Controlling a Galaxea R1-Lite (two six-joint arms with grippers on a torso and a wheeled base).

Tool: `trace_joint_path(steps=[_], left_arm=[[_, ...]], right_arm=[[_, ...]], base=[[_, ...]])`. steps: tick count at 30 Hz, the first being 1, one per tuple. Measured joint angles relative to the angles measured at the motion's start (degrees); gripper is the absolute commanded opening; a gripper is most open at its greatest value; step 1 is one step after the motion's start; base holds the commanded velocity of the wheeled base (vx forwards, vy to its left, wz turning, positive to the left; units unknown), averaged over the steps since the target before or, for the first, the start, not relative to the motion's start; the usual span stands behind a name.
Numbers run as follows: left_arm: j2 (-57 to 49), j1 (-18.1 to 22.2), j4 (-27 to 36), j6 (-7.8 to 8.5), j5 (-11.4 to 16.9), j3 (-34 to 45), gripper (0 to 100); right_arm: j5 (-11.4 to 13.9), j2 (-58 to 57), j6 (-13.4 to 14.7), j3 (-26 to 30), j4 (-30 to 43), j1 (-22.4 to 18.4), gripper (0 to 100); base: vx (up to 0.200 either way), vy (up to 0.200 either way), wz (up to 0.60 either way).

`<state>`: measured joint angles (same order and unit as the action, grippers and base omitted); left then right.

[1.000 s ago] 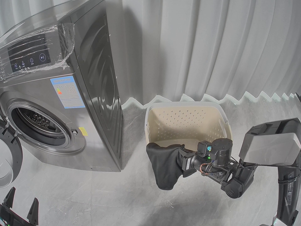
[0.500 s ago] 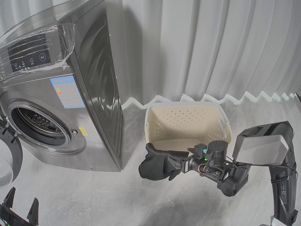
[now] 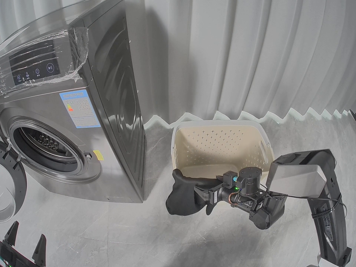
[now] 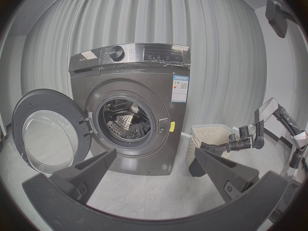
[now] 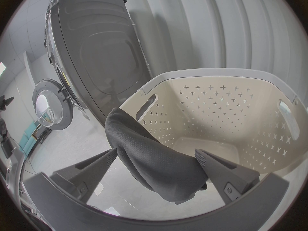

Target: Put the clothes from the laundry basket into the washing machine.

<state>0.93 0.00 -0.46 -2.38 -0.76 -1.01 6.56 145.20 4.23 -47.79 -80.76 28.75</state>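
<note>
A black garment [image 3: 183, 199] hangs over the front left corner of the cream laundry basket [image 3: 218, 125] and droops outside toward the floor. My right gripper [image 3: 202, 201] is open at that corner. In the right wrist view the garment [image 5: 154, 158] lies between the spread fingers and touches one pad [image 5: 205, 161]. The basket [image 5: 224, 72] looks empty inside. The grey washing machine [image 3: 111, 93] stands to the left with its door [image 4: 48, 129] swung open and dark clothing [image 4: 138, 130] in the drum. My left gripper [image 4: 154, 153] is open and empty, low in front of the machine [image 3: 25, 236].
White curtains [image 3: 241, 56] hang behind the basket and the machine. Bare grey floor [image 3: 122, 227] lies between the basket and the machine's front. The open door [image 3: 9, 190] juts out at the far left, near my left gripper.
My right arm has dropped lower and shifted left. The garment, which hung long from the gripper, now sits bunched over the basket corner, and the fingers have spread apart. My left gripper stayed put.
</note>
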Motion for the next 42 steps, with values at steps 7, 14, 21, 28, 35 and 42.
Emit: trace_joint_path(steps=[7, 14, 21, 28, 35, 42], left_arm=[[0.0, 0.0, 0.0, 0.02, 0.0, 0.0, 100], [0.0, 0.0, 0.0, 0.02, 0.0, 0.0, 100], [0.0, 0.0, 0.0, 0.02, 0.0, 0.0, 100], [0.0, 0.0, 0.0, 0.02, -0.1, 0.0, 100], [0.0, 0.0, 0.0, 0.06, -0.1, 0.0, 100], [0.0, 0.0, 0.0, 0.04, -0.1, 0.0, 100]], right_arm=[[0.0, 0.7, -0.6, -1.9, 0.5, 0.0, 0], [0.2, 0.8, -0.6, -2.2, -0.1, -0.1, 0], [0.0, 0.2, -0.5, -1.0, -0.8, -0.1, 0], [-0.3, -3.0, -0.3, 3.6, -3.3, 0.6, 0], [-2.0, -6.0, 0.3, 6.6, -4.9, 1.6, 0], [-5.0, -10.4, 2.5, 6.4, -5.6, 2.2, 0]], base=[[0.000, 0.000, 0.00], [0.000, 0.000, 0.00], [0.000, 0.000, 0.00], [0.000, 0.000, 0.00], [0.000, 0.000, 0.00], [0.000, 0.000, 0.00]])
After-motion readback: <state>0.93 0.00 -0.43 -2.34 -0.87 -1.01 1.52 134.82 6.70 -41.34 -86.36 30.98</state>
